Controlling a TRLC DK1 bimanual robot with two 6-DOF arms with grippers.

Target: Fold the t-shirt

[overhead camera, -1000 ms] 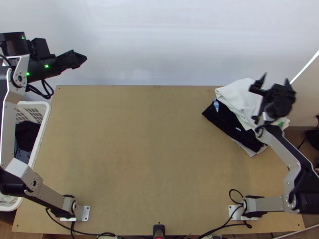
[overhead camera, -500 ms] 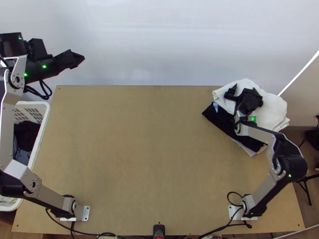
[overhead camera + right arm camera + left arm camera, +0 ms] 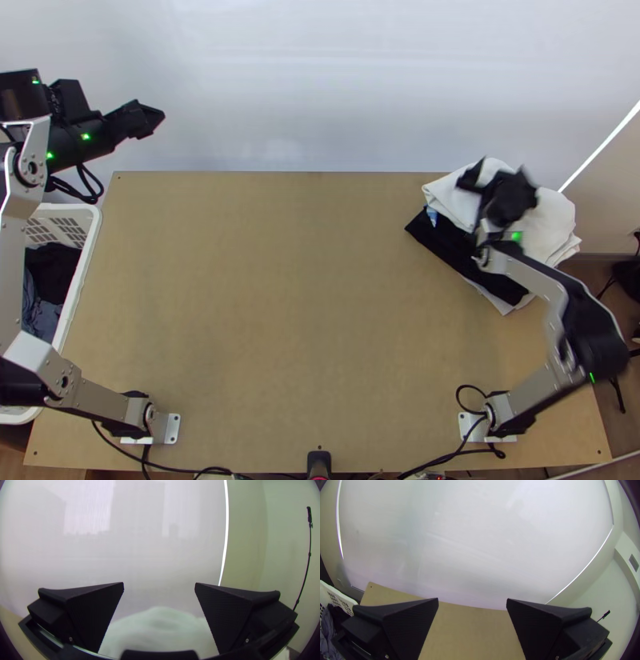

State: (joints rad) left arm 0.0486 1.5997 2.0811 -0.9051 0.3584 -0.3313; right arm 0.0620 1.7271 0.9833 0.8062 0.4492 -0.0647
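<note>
"Since the white cloth (image 3: 555, 218), presumably the t-shirt (image 3: 560, 228), tops the pile (image 3: 470, 253) at the table's (image 3: 304, 320) far right corner, what step?"
"Stacking, probably; next, right gripper (image 3: 159, 583), fingers spread over it, backs off. Left gripper (image 3: 472, 599) spread too, beyond the table's far left corner."
"Hidden?"
"Cloth's middle, behind right gripper; garment type unclear."

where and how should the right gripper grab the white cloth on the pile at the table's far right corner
Probably best by the end of the white cloth nearest the table's middle, pinching only its top layer from above, open fingers straddling the edge. That end forms a rounded edge lying over the black cloth, so a deep grip might catch both.
</note>
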